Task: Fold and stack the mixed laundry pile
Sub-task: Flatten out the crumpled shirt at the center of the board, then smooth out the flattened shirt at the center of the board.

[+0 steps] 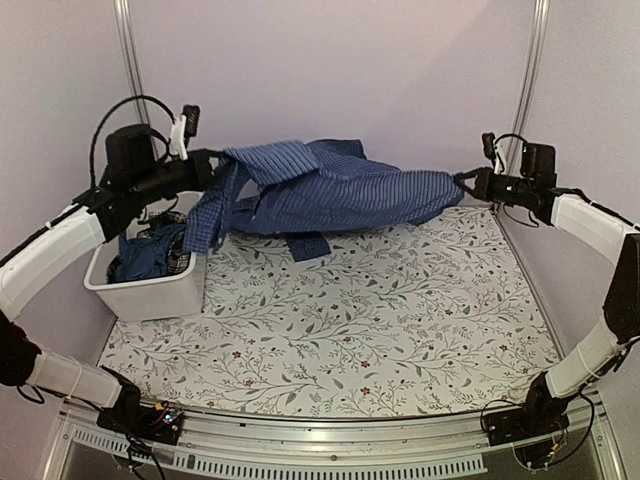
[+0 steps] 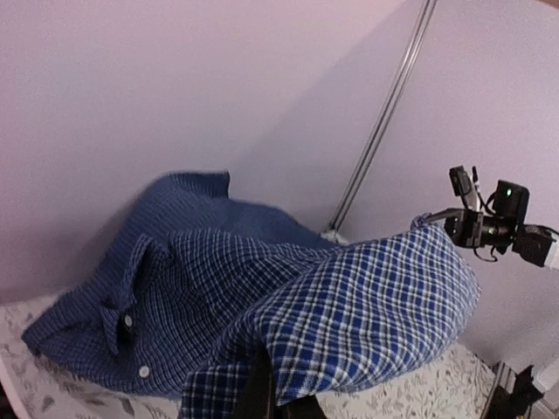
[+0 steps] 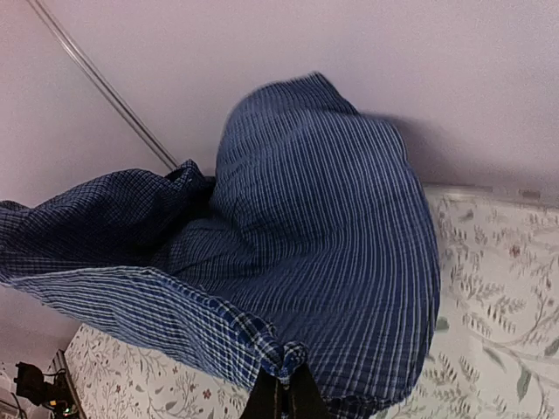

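The blue-and-white check button-up shirt (image 1: 330, 192) hangs stretched between both grippers above the far side of the table. My left gripper (image 1: 213, 165) is shut on its left edge; in the left wrist view the cloth (image 2: 349, 305) drapes over the fingers. My right gripper (image 1: 466, 183) is shut on the shirt's right hem, pinched between the fingertips in the right wrist view (image 3: 284, 371). A sleeve dangles at the left and a cuff touches the table. More dark blue clothes (image 1: 150, 255) lie in the white tub (image 1: 150, 295). The black-and-white plaid piece shows plainly there.
The floral tablecloth (image 1: 350, 320) covers the table. The white tub stands at the left edge under my left arm. Purple walls and metal frame posts (image 1: 127, 45) close in the back and sides.
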Available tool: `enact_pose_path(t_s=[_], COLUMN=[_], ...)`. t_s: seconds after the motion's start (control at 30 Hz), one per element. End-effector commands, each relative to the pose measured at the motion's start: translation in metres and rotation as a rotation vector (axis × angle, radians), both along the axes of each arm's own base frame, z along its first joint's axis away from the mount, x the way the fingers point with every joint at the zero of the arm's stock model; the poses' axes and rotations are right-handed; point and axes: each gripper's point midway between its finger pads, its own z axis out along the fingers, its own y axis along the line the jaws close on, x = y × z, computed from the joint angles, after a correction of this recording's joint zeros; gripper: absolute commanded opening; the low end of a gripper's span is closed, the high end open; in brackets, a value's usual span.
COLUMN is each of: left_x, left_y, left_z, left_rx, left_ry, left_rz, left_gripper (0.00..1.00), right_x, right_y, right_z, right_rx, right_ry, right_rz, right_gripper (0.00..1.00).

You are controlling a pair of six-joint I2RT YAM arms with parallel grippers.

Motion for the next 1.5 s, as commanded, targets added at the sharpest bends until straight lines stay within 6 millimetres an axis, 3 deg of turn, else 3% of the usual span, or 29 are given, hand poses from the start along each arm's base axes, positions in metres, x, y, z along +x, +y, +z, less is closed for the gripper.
enact_pose_path(t_s=[0.0, 0.1, 0.2, 0.4, 0.63, 0.67, 0.77, 0.87, 1.0, 1.1, 1.17, 1.23, 1.33, 1.37, 1.4, 1.47], left_x=[-0.065, -0.089, -0.109, -0.144, -0.217, -0.227, -0.255, -0.253, -0.212, -0.165, -0.128, -0.096, -0.049, -0.035, -0.025, -0.008], left_y=[-0.028, -0.028, -0.027, -0.026, -0.043, -0.046, -0.053, -0.052, -0.055, -0.054, -0.058, -0.074, -0.092, -0.1, -0.111, -0.128], left_z=[-0.092, -0.14, -0.165, -0.168, -0.196, -0.199, -0.219, -0.229, -0.203, -0.202, -0.214, -0.225, -0.254, -0.262, -0.273, -0.297], left_rx=[0.139, 0.215, 0.248, 0.304, 0.422, 0.442, 0.537, 0.58, 0.51, 0.457, 0.452, 0.46, 0.477, 0.481, 0.492, 0.531], left_ry=[0.259, 0.396, 0.474, 0.539, 0.689, 0.702, 0.76, 0.771, 0.629, 0.612, 0.648, 0.649, 0.703, 0.732, 0.764, 0.824], left_rz=[-0.127, -0.143, -0.186, -0.264, -0.465, -0.494, -0.572, -0.543, -0.421, -0.316, -0.222, -0.185, -0.131, -0.127, -0.146, -0.159], left_gripper=[0.0, 0.0, 0.0, 0.0, 0.0, 0.02, 0.36, 0.68, 0.91, 0.92, 0.87, 0.84, 0.84, 0.83, 0.84, 0.84], right_x=[-0.045, -0.062, -0.072, -0.102, -0.175, -0.186, -0.214, -0.222, -0.187, -0.143, -0.109, -0.074, -0.022, -0.004, 0.011, 0.037], right_y=[-0.008, -0.01, -0.006, -0.006, 0.012, 0.014, 0.02, 0.016, 0.008, 0.006, 0.008, 0.011, 0.01, 0.011, 0.014, 0.025], right_z=[-0.074, -0.102, -0.124, -0.153, -0.152, -0.15, -0.159, -0.159, -0.137, -0.128, -0.134, -0.156, -0.167, -0.184, -0.183, -0.209], right_rx=[-0.072, -0.125, -0.144, -0.154, -0.017, 0.003, 0.042, -0.002, -0.071, -0.075, -0.076, -0.118, -0.178, -0.193, -0.195, -0.205], right_ry=[0.198, 0.281, 0.375, 0.559, 0.68, 0.692, 0.789, 0.789, 0.663, 0.588, 0.59, 0.642, 0.616, 0.641, 0.624, 0.646], right_rz=[-0.021, -0.003, 0.041, 0.071, 0.153, 0.157, 0.166, 0.155, 0.097, 0.041, 0.029, 0.037, 0.017, 0.018, 0.024, 0.054], right_gripper=[0.0, 0.0, 0.0, 0.0, 0.02, 0.06, 0.57, 0.96, 0.99, 0.99, 0.98, 0.93, 0.89, 0.88, 0.87, 0.83])
